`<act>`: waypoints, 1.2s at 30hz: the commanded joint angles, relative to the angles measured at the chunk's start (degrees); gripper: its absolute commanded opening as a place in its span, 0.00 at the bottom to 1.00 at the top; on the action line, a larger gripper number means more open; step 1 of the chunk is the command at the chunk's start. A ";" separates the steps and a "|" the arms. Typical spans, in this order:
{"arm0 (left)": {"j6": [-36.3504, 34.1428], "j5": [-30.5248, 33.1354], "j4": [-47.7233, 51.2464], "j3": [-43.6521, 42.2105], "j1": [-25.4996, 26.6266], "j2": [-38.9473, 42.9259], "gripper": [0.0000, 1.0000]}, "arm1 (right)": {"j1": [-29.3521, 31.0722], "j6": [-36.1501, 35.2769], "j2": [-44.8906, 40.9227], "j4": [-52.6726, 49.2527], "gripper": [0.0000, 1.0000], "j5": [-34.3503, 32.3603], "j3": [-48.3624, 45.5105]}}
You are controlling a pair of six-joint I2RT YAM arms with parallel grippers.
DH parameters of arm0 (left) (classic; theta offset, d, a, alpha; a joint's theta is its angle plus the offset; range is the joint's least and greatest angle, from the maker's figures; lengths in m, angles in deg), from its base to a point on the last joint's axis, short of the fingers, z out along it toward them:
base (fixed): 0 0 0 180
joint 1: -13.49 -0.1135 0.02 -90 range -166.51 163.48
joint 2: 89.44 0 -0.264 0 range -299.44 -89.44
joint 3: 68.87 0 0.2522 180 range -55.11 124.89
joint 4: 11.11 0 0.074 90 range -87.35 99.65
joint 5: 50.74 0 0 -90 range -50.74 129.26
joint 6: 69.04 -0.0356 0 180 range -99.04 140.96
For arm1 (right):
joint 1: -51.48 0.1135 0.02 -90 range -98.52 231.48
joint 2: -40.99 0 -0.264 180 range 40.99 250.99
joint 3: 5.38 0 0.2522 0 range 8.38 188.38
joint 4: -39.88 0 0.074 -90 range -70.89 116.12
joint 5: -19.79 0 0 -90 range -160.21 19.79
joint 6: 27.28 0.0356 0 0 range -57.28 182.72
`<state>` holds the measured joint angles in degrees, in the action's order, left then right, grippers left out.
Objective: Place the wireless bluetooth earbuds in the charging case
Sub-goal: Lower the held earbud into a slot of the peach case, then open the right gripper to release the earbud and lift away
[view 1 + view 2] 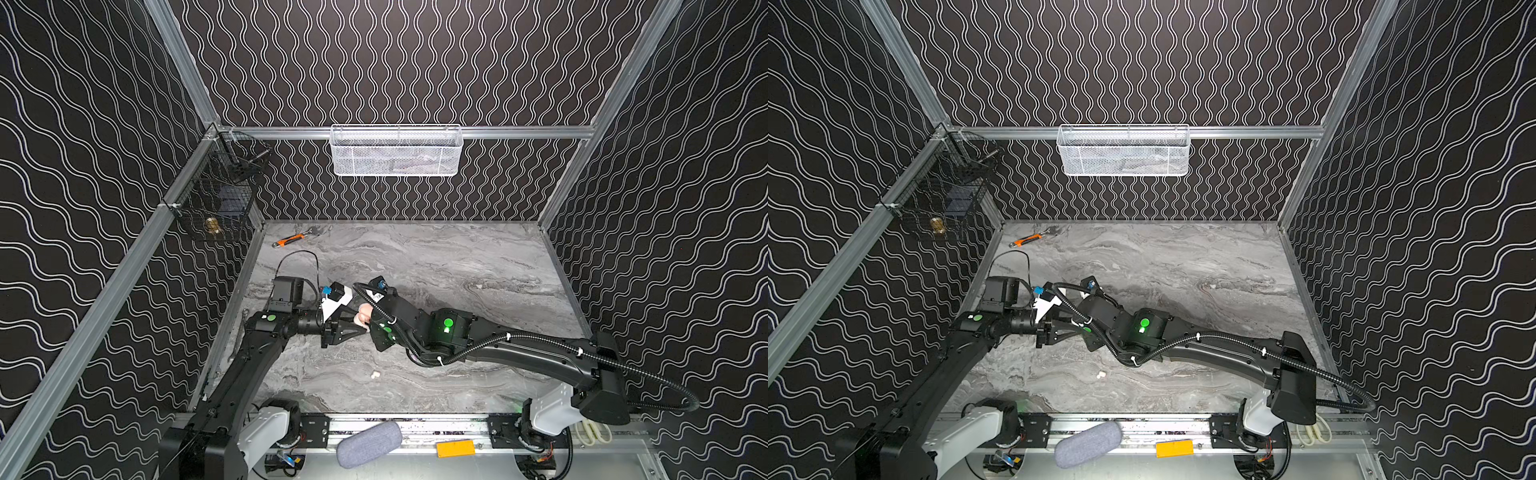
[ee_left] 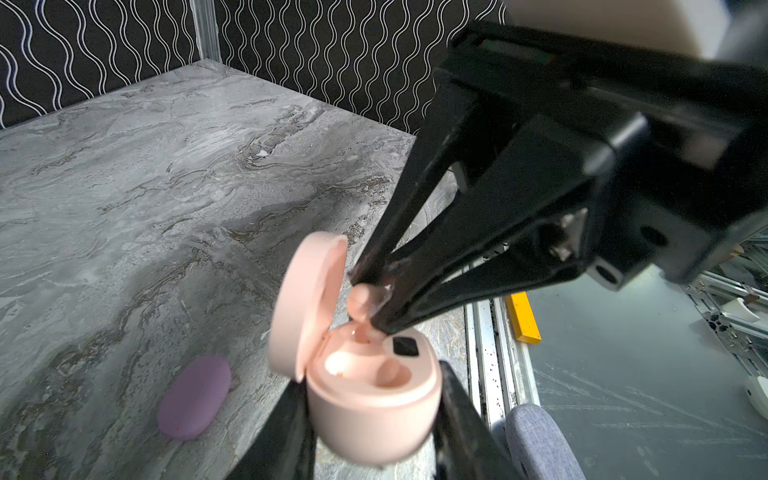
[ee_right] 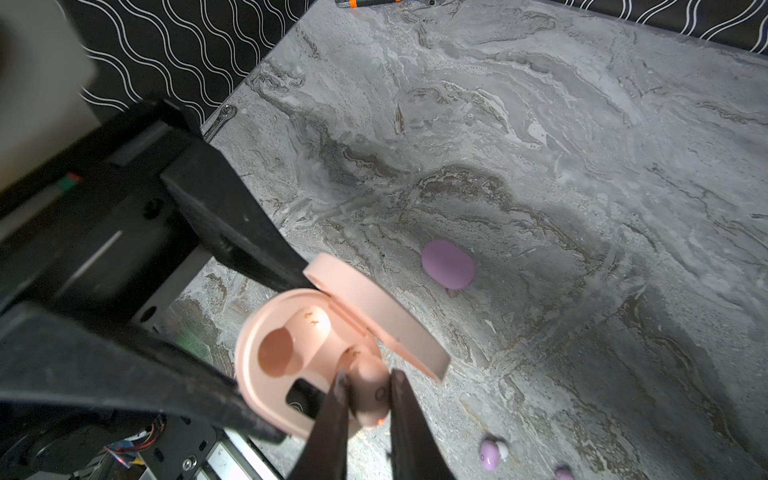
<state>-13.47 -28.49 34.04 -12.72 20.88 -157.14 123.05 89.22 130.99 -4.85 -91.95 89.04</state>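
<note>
L gripper [image 2: 374,424] clamps open pink case [image 3: 251,353] off counter [image 2: 166,187] to steady it; R gripper [image 3: 368,409] pinches pink earbud [image 2: 360,300] right over a socket, prob for seating.

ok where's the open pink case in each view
In a top view: pink case beside the right arm.
In a top view: hidden behind the right arm.
Left wrist: pink case in the left gripper, lid open.
Right wrist: pink case by the right gripper.
Shared landmark: purple case, both wrist views.
</note>
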 commanded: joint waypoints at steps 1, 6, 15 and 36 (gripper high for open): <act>0.26 -0.90 -1.08 0.06 -0.16 -0.15 0.03 | -0.03 0.80 -0.59 1.46 0.19 0.79 -0.09; 0.24 -0.94 -1.08 0.21 -0.13 -0.23 0.03 | -0.08 1.05 -0.91 2.77 0.19 2.40 -0.51; 0.25 -0.98 -1.08 0.06 -0.20 0.12 0.03 | -0.49 1.31 -0.31 2.75 0.19 3.15 -0.59; 0.07 -0.98 -1.08 0.04 -0.43 0.12 0.03 | -1.04 1.72 -1.54 5.18 0.21 6.82 -1.87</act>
<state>-13.47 -28.51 34.35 -12.72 20.62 -156.88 121.89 90.16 129.96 -2.24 -87.88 87.40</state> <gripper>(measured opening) 0.394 0.209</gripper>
